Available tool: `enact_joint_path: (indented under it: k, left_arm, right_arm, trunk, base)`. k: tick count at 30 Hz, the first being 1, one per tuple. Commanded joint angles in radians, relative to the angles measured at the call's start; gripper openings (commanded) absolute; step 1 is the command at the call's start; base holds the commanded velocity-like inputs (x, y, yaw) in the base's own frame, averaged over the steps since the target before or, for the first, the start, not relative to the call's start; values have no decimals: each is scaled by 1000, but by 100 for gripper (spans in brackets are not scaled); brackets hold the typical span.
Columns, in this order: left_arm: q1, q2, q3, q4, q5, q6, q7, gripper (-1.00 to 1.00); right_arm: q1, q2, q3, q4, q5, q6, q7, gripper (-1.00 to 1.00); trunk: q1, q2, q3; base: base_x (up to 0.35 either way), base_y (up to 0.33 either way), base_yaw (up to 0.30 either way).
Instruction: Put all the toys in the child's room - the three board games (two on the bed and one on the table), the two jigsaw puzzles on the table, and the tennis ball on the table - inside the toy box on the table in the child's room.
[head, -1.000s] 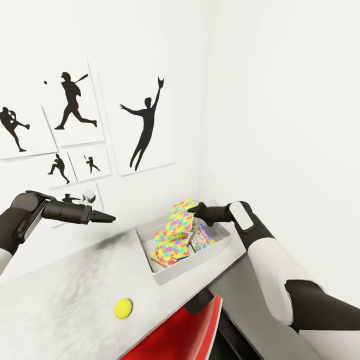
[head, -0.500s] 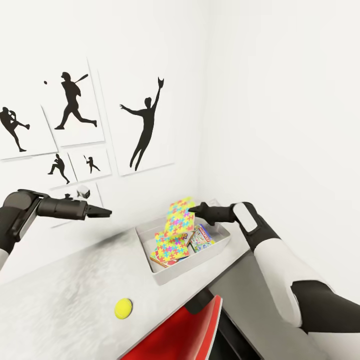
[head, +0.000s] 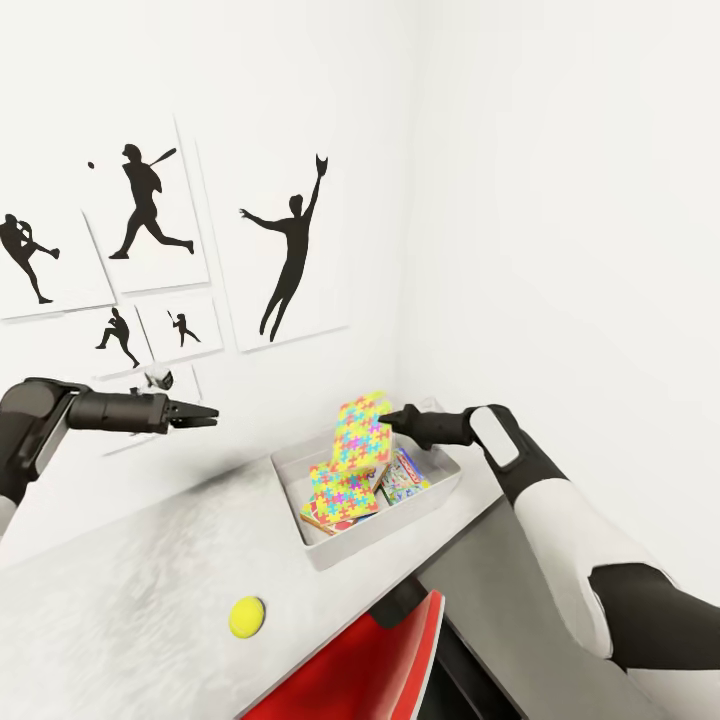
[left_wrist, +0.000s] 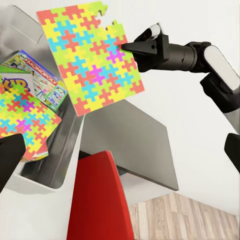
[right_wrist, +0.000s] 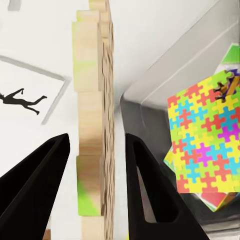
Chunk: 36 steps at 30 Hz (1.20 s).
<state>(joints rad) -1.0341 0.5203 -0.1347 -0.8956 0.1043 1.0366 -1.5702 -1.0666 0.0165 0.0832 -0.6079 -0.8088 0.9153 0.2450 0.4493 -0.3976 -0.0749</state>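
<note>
- Toy box sits on table at the corner; one puzzle lies flat inside, board games beside and under it.
- At least two game boxes visible in the left wrist view; can't tell if a third is buried.
- Second puzzle hangs tilted above the box, not in yet; right gripper appears to pinch its edge.
- In the right wrist view the board's edge sits between the fingers with gaps both sides, so grip contact can't be told for sure.
- Left gripper holds nothing, fingers look apart, hovering over the table near the wall.
- Tennis ball on the table, well apart from the box.
- Left to do: drop the puzzle, then the ball.
</note>
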Motion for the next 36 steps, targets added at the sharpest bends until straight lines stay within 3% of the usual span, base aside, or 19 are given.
enact_joint_path:
  k: [1,7,36]
  left_arm:
    - [-1,-4,-5,5,6,11,-1,100]
    - [-1,-38,-10,19,5,11,0,100]
    - [-1,-40,-12,52,3,11,6,100]
  right_arm:
    - [-1,6,0,-6,13,5,3,-100]
    - [-2,25,-6,-16,12,7,3,-100]
    - [-3,34,-1,-15,13,5,-12,-100]
  trunk:
    - [1,-2,-2]
    - [1,-2,-2]
    - [1,-2,-2]
  base:
    - [0,0,0]
    - [0,0,0]
    - [14,0,0]
